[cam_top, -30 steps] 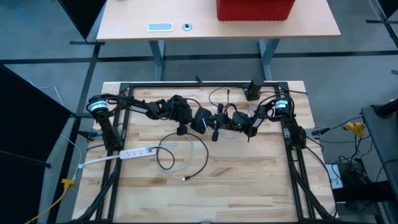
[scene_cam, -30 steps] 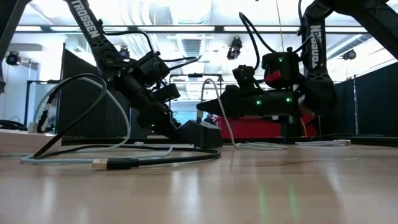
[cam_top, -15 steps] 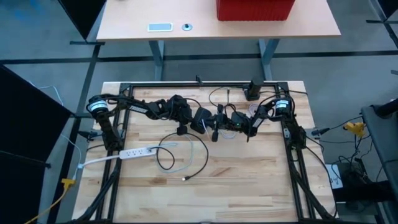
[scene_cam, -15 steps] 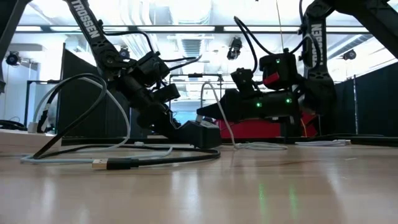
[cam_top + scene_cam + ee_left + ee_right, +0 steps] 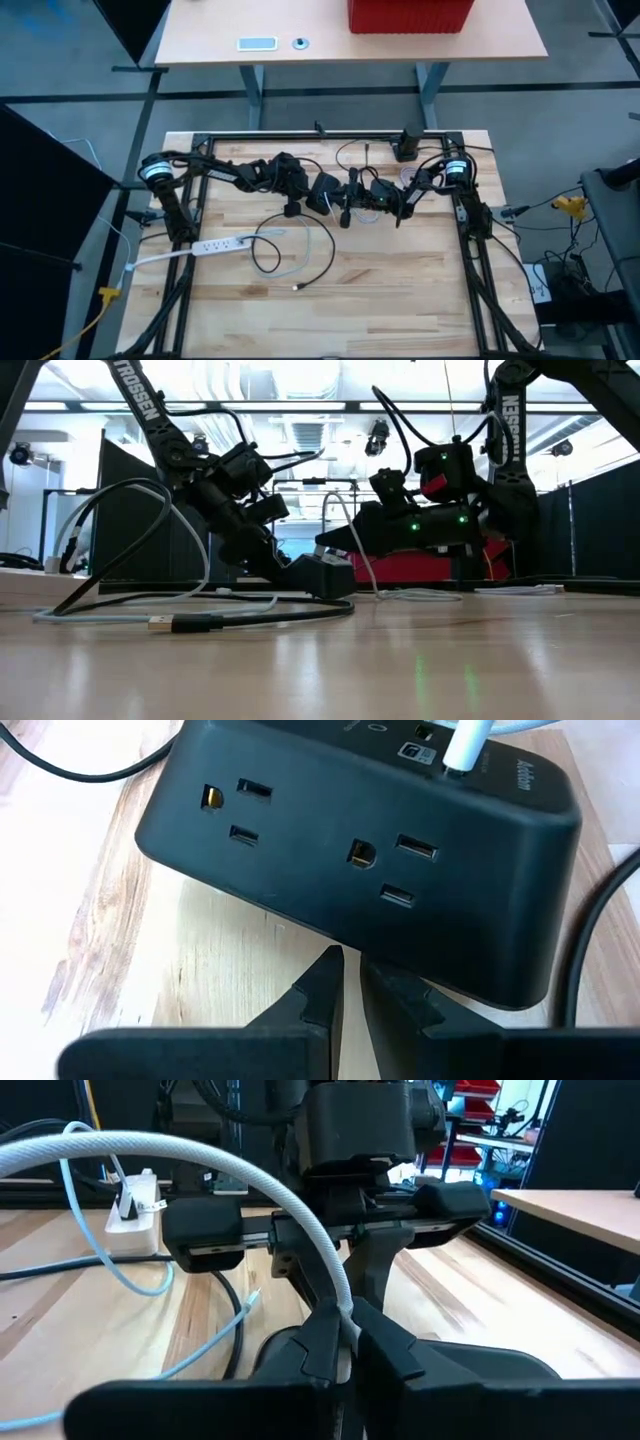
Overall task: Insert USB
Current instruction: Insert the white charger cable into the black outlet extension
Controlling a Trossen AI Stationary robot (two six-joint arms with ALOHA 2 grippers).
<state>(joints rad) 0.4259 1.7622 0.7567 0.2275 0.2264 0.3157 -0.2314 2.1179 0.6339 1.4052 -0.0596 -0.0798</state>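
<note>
A black power block (image 5: 360,850) with outlets on its side and USB ports on top rests on the wooden table (image 5: 400,300). A white USB plug (image 5: 462,750) stands in a top port. Its white cable (image 5: 250,1170) arches away from the block. My left gripper (image 5: 348,970) slants down at the block's outlet side, shut. My right gripper (image 5: 345,1325) reaches in level from the table's right, just above the block (image 5: 322,575), shut on the white cable. The right fingers hide the block's top in the right wrist view. My left gripper sets its shut fingertips (image 5: 330,970) against the lower edge of the block's outlet side (image 5: 345,935), slanting down from the table's left. The block lies flat on the table. My right gripper pinches the white cable (image 5: 345,1308) between its two fingers. The fingers lie level and come from the table's right. The cable rises from the fingers in a slack arch.
A black cable with a loose USB plug (image 5: 175,623) loops over the near middle of the table. A white power strip (image 5: 215,243) lies at the left. A small black object (image 5: 405,145) stands at the far right. The black frame (image 5: 320,135) rims the table.
My right gripper has tipped a little, its fingertips sinking toward the block's top, while its wrist end has stayed at about the same height. The block and my left gripper have kept still.
</note>
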